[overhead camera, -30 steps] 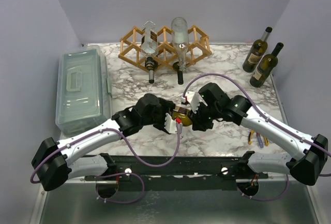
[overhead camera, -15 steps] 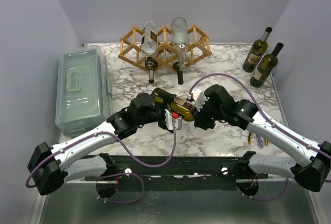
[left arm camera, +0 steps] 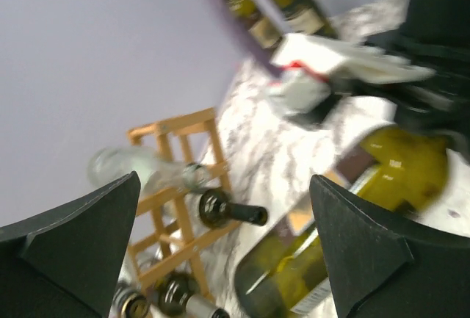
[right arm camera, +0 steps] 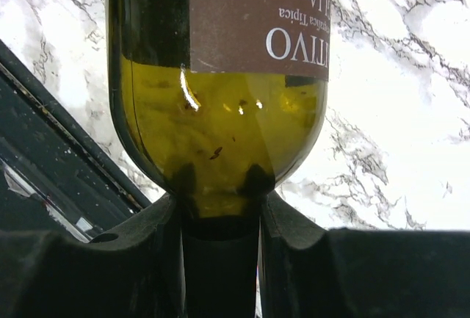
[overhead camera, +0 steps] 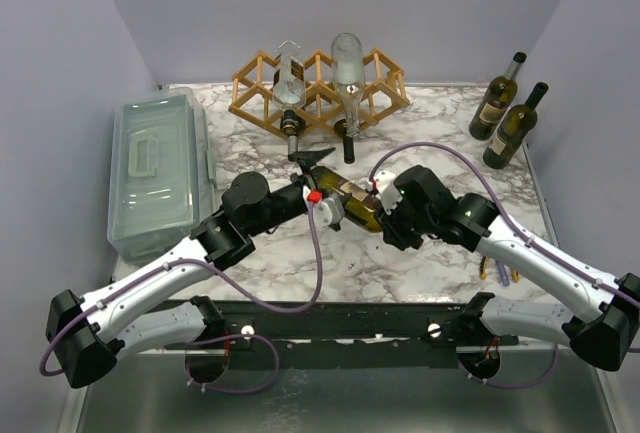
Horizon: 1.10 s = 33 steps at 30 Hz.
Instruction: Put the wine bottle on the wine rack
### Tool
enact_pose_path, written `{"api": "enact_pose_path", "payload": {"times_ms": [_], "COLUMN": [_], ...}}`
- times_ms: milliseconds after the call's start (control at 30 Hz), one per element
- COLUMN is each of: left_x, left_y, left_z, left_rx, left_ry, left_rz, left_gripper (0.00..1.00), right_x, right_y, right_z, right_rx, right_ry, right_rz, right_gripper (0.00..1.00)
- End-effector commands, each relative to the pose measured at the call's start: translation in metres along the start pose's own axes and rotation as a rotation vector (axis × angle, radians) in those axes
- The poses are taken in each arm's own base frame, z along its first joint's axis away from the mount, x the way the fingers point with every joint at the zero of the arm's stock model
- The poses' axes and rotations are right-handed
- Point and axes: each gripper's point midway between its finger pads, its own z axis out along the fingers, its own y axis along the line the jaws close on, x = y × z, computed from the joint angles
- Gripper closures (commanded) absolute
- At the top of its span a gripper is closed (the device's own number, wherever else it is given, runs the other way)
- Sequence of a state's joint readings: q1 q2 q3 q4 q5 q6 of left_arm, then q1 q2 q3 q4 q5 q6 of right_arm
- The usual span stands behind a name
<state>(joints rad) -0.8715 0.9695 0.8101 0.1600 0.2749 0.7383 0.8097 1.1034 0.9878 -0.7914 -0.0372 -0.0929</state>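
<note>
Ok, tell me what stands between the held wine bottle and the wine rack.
The open left tool sits at the wine bottle's base end, on the side facing the wine rack. Beyond it, four racked bottles fill the middle cells, necks pointing forward; the outer cells look free.

A green-glass wine bottle [overhead camera: 352, 209] with a brown label lies on its side at the centre of the overhead frame. Its base points to the upper left and its dark neck is pinched in the right gripper [right arm camera: 220, 217]. At upper centre sits the light wooden wine rack [overhead camera: 318, 98], two of its diamond cells holding clear bottles [overhead camera: 347, 73].
</note>
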Motion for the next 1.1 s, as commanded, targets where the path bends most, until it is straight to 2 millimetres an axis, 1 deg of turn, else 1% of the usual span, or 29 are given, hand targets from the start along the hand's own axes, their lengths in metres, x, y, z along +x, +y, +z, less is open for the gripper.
{"api": "enact_pose_path", "payload": {"times_ms": [0, 33, 67, 100, 200, 333, 433, 500, 633, 700, 767, 800, 900, 1067], "left_x": [0.010, 0.021, 0.026, 0.035, 0.054, 0.075, 0.084, 0.088, 0.087, 0.086, 0.086, 0.086, 0.086, 0.086], "left_y": [0.097, 0.114, 0.129, 0.138, 0.153, 0.167, 0.172, 0.173, 0.173, 0.173, 0.173, 0.174, 0.173, 0.173], "left_z": [-0.014, -0.021, -0.029, -0.035, -0.054, -0.080, -0.095, -0.099, -0.100, -0.100, -0.101, -0.102, -0.102, -0.102], "left_rx": [-0.508, -0.606, -0.690, -0.752, -0.871, -1.040, -1.120, -1.148, -1.146, -1.144, -1.147, -1.149, -1.147, -1.147], "left_ry": [0.071, 0.113, 0.131, 0.153, 0.195, 0.280, 0.313, 0.323, 0.314, 0.311, 0.311, 0.310, 0.314, 0.315], "left_rz": [-0.193, -0.255, -0.312, -0.348, -0.406, -0.410, -0.388, -0.387, -0.388, -0.386, -0.384, -0.383, -0.376, -0.370], "left_gripper": [0.01, 0.01, 0.01, 0.01, 0.02, 0.02, 0.04, 0.04, 0.05, 0.05, 0.06, 0.06, 0.06, 0.06], "right_x": [-0.022, -0.021, -0.019, -0.017, -0.012, -0.010, 0.002, 0.006, -0.001, -0.005, -0.005, -0.004, 0.002, -0.004], "right_y": [-0.005, -0.008, -0.014, -0.015, -0.016, -0.019, -0.032, -0.038, -0.041, -0.047, -0.052, -0.055, -0.067, -0.078], "right_z": [-0.006, -0.005, -0.004, -0.003, -0.001, -0.003, -0.003, -0.001, -0.002, -0.002, -0.002, -0.002, -0.003, -0.016], "right_rx": [0.035, 0.050, 0.086, 0.098, 0.103, 0.121, 0.188, 0.223, 0.242, 0.286, 0.317, 0.345, 0.430, 0.509], "right_ry": [-0.074, -0.067, -0.054, -0.041, -0.005, 0.008, 0.065, 0.079, 0.052, 0.040, 0.055, 0.062, 0.109, 0.087], "right_rz": [0.023, 0.028, 0.043, 0.053, 0.054, 0.052, 0.028, 0.024, 0.038, 0.069, 0.081, 0.115, 0.138, 0.166], "right_gripper": [1.00, 0.99, 1.00, 0.99, 0.99, 0.99, 1.00, 0.99, 0.99, 1.00, 0.99, 0.99, 1.00, 0.99]}}
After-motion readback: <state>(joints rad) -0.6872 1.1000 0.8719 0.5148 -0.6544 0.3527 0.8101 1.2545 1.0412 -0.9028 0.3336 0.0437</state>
